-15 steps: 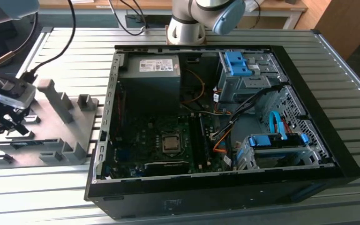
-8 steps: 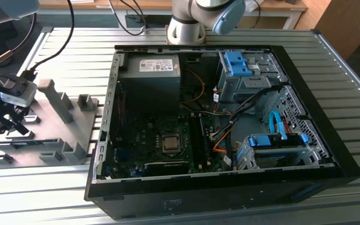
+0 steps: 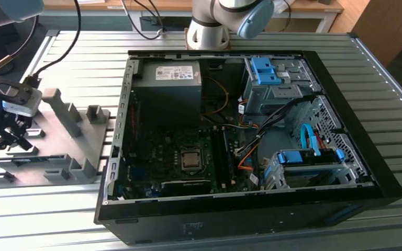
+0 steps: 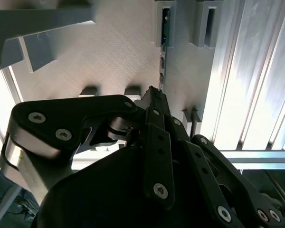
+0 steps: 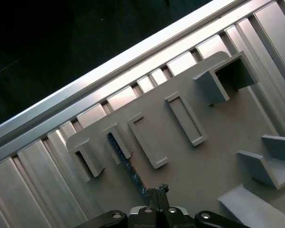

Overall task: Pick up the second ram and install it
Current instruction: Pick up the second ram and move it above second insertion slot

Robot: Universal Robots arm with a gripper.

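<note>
Exterior view: your gripper sits low over the tray, at that view's left, well apart from the case. Second wrist view: jaws pinched narrow on the ram, upright in its slot. First wrist view: the ram runs lengthwise straight out from your gripper.

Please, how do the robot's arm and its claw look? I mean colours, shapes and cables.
The arm is made of silver-grey tubes with light blue caps at the joints. Black cables hang down to the wrist, where a pale grey block sits. The claw is black, built of flat link bars joined by silver screws.
</note>
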